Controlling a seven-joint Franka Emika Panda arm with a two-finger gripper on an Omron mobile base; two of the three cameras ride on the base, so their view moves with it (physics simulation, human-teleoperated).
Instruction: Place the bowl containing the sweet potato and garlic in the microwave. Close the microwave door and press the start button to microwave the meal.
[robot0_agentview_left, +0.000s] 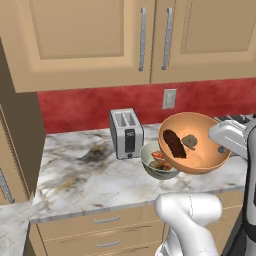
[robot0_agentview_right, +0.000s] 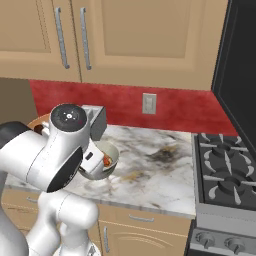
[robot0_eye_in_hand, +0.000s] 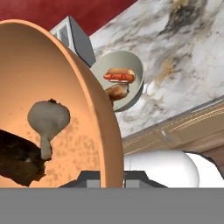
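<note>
silver toaster (robot0_agentview_left: 126, 133), grey-green bowl (robot0_agentview_left: 150, 159) w/ food, wall outlet (robot0_agentview_left: 169, 98), stove (robot0_agentview_right: 227, 175)

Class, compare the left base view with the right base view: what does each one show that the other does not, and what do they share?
Left base view alone: the inside of the orange-brown bowl, lifted and tilted, with the sweet potato and the garlic in it, and the toaster's slots.

Right base view alone: the knobs of the gas stove and a tall dark panel above it.

Both: the marble counter, the grey-green bowl of red and brown food, the wall outlet, the red backsplash and the wooden cabinets.
</note>
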